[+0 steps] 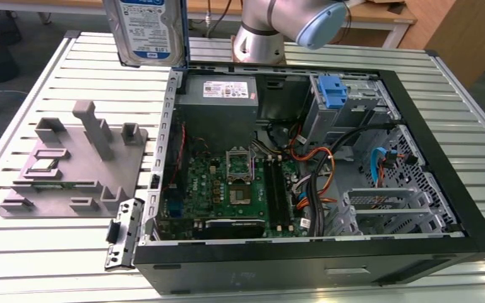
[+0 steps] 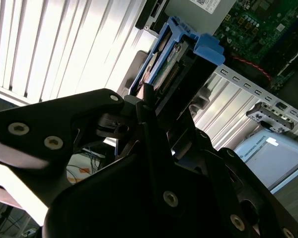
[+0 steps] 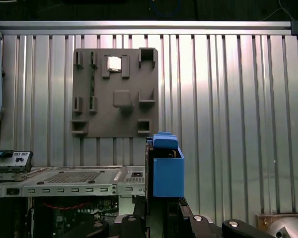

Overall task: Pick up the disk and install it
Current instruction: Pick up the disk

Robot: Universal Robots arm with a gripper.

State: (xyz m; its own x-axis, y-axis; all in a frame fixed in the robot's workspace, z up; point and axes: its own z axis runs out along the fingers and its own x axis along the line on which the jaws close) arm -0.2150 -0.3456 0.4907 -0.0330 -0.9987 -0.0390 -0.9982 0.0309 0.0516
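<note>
I see one slatted metal worktop (image 1: 48, 265) carrying one open case (image 1: 310, 259), with bare slats along each side of it. One grey fixture (image 1: 65, 158) sits near the case wall, on the exterior view's left. One disk (image 1: 152, 31) hangs upright in the air over the case's back corner on that same side, clear of the rim, with its label facing the exterior camera. The end effector (image 2: 154, 104) is clamped on it. Its pads seem to press the flat faces, though the black housing hides the contact. One blue latch (image 1: 331, 93) stands inside the case, well apart from the disk.
</note>
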